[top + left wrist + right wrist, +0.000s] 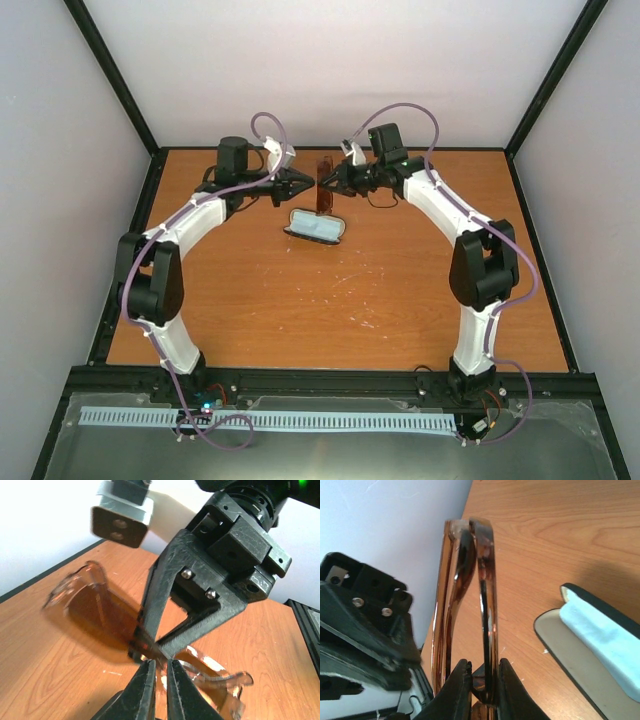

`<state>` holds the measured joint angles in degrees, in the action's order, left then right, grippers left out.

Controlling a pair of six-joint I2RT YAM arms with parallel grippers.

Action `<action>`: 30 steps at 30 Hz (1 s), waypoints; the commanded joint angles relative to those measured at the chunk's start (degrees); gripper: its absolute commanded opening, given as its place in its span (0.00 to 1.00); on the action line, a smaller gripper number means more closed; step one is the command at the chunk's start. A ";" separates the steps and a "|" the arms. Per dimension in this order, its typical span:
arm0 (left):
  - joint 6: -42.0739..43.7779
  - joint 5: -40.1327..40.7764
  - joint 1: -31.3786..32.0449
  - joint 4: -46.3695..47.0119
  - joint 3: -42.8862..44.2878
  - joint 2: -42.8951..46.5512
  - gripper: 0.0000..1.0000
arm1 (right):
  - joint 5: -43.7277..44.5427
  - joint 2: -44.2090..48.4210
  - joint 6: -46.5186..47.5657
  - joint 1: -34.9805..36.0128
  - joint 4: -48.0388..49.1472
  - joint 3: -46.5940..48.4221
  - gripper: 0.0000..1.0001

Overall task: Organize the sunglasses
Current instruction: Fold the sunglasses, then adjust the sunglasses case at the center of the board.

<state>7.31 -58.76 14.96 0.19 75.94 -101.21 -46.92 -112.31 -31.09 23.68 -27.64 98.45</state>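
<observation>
Top view: I have both arms reaching toward the far middle of the table [300,310], tips nearly meeting. The sunglasses [325,198] hang in the air between them, stood on end, clear of the wood. The left gripper [309,186] comes in from one side and the right gripper [338,181] from the other, so I read it as a right-handed hold with the left close by, probably to square up the thin arms before packing. The case [292,229] lies open just beside and nearer me, with the cloth [318,228] lying in it, so the drop spot is close. Left wrist view: the left gripper [159,669] has its fingers pressed nearly together, with nothing between them, just beside the frame. The sunglasses [95,607] fan out brown and blurred to the left, and the right gripper [150,647] clamps the same pair right by my fingertips. Right wrist view: the right gripper [482,672] is squeezed onto the frame. The sunglasses [487,590] show edge-on, arms apparently folded flat against the front. The case [550,630] and cloth [605,630] sit lower right, open side up. My guess is that folding is about done and lowering into the case comes next. The cloth takes up room in there, and the thin frame could twist if the arms bump it
</observation>
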 commanded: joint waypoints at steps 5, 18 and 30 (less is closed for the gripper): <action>8.60 6.03 -3.89 -14.57 -1.24 4.96 0.03 | 11.17 1.06 1.87 -4.79 -0.21 0.95 0.03; 35.95 24.72 -5.12 -47.84 -2.20 -0.59 0.01 | 14.24 -22.04 7.78 -5.76 -8.72 25.15 0.03; 34.94 24.94 -3.82 -51.41 7.50 -15.19 0.00 | 15.41 -24.49 9.61 -5.66 -8.59 23.28 0.03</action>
<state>41.15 -33.61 10.33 -48.07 78.35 -113.99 -32.01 -138.15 -22.96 17.67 -37.30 122.41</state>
